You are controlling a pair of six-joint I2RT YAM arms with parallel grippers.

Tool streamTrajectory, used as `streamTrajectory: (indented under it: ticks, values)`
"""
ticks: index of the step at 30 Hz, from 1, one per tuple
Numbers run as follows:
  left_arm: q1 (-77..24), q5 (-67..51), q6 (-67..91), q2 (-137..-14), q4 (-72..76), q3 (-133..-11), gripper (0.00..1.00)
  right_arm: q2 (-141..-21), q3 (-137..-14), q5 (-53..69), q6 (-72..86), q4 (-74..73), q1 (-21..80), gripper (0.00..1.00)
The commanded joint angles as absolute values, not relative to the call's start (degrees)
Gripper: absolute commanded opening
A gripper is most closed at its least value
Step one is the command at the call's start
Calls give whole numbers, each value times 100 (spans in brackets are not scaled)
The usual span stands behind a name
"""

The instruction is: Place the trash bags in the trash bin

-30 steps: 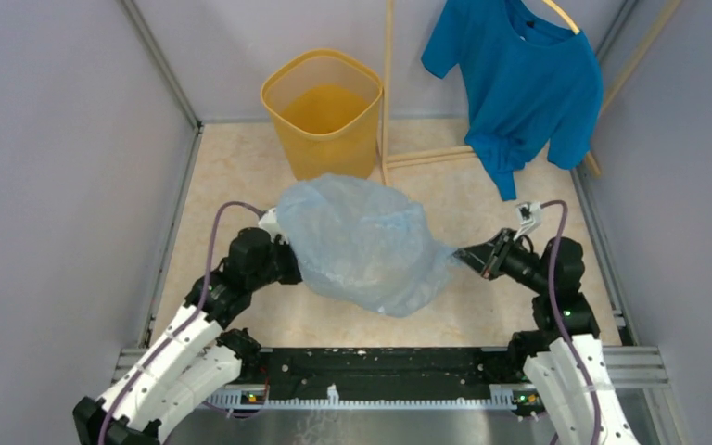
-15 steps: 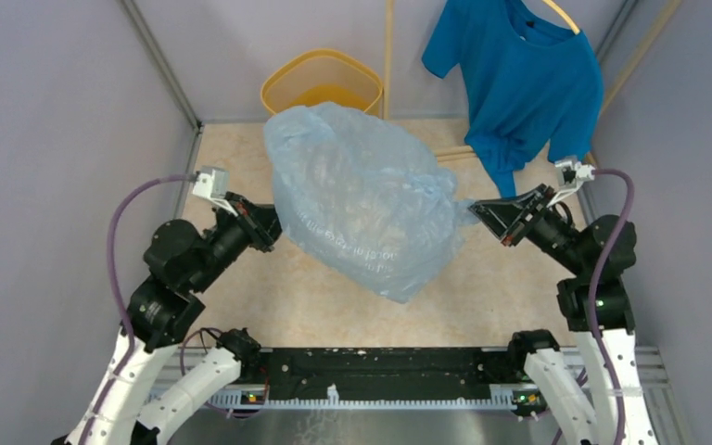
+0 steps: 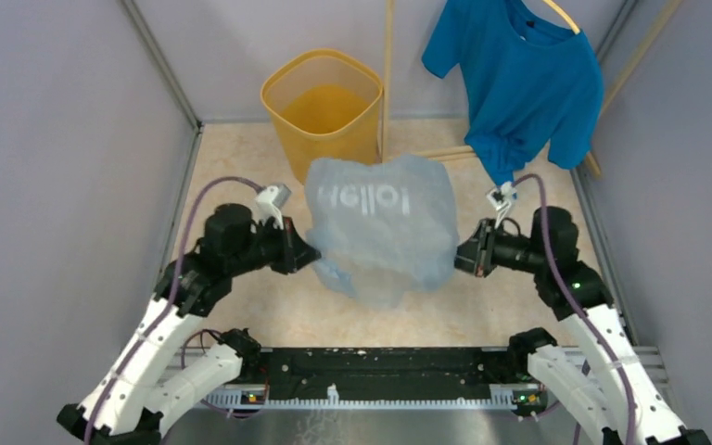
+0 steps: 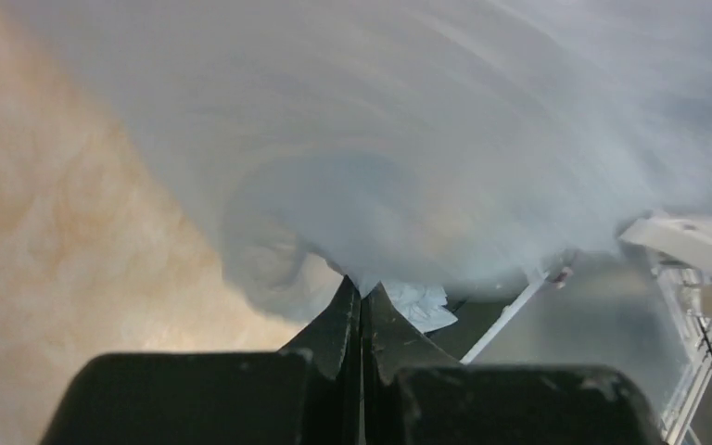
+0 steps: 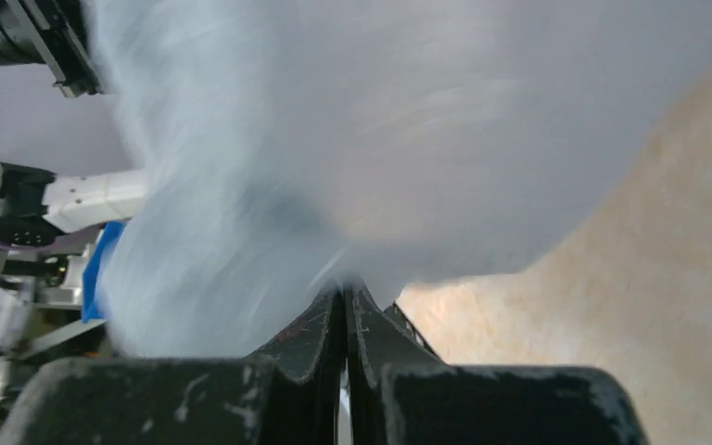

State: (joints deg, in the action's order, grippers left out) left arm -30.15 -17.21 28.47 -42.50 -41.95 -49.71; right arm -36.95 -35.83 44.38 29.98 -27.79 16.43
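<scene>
The pale blue translucent trash bag point(image 3: 382, 227) hangs stretched between my two grippers above the floor, puffed out, with white lettering on its upper face. My left gripper point(image 3: 308, 254) is shut on its left edge; the bag point(image 4: 408, 148) fills the left wrist view above my left gripper point(image 4: 361, 289). My right gripper point(image 3: 460, 258) is shut on its right edge; the bag point(image 5: 380, 130) is blurred in the right wrist view above my right gripper point(image 5: 345, 293). The yellow-orange trash bin point(image 3: 326, 111) stands upright at the back, just beyond the bag, open and apart from it.
A bright blue T-shirt point(image 3: 519, 79) hangs on a wooden rack point(image 3: 387, 93) at the back right, next to the bin. Grey walls close in left, right and back. The black rail point(image 3: 380, 371) of the arm bases runs along the near edge.
Both arms have come down and inward from their raised pose half a second ago. The bag has come down with them and now hangs lower, in front of the bin.
</scene>
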Motion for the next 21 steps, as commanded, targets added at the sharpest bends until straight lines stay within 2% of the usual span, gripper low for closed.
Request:
streamTrajectory:
  ticks: [1,4,7,13,17,21]
  values:
    - [-3032,-2534,1945,-4158,-3954,-7009,0,-3754,-5394,4693,2614,-2711,1678,0]
    - [-3032,-2398,1804,-4297,-3671,-7939,0,-3887,-6116,4478,2874,-2261,1680,0]
    - [-3032,-2526,2035,-4483,-3085,-8131,0,-4075,-6128,4650,3316,-1463,1678,0]
    - [-3029,-3610,3060,-4899,-1461,-6980,0,-4391,-5528,4516,4015,-95,1931,0]
    - [-3040,-3979,3637,-5225,-400,-6400,0,-4871,-5467,3787,3862,367,2873,0]
    - [-3055,-3705,3609,-5459,-437,-6294,0,-5382,-5659,3066,3338,192,3673,0]
